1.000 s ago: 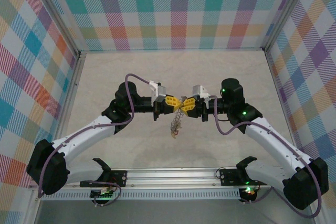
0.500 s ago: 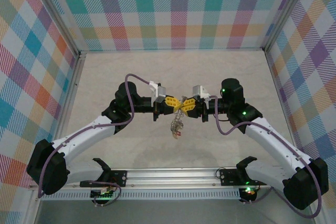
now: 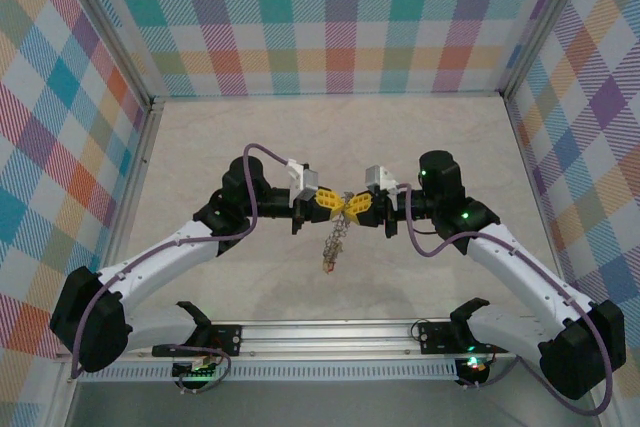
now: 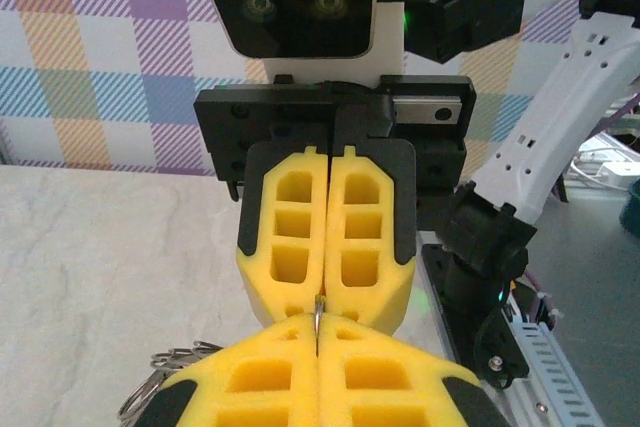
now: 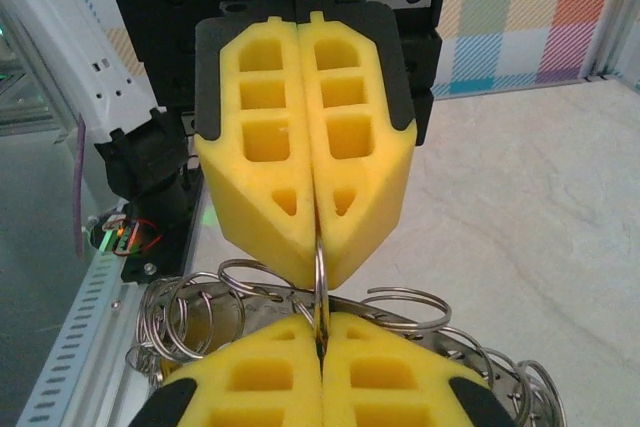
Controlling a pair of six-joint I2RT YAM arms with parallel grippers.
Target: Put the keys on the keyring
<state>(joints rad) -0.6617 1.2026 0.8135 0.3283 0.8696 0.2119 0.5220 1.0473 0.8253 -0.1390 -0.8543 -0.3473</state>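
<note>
The keys [image 3: 335, 242] hang in a bunch at 6 o'clock of the spot where both arms meet tip to tip over the table [image 3: 450, 147]; whether the lowest key touches it cannot be told. The left gripper [image 3: 330, 204] and right gripper [image 3: 357, 205] each have fingers pressed together on the thin wire of the keyring [image 5: 320, 282], likely so one steadies the ring while the other works a key along it. Bare table lies open from 9 through 12 to 3 o'clock, the plaid walls [image 3: 340, 17] well apart from both arms.
</note>
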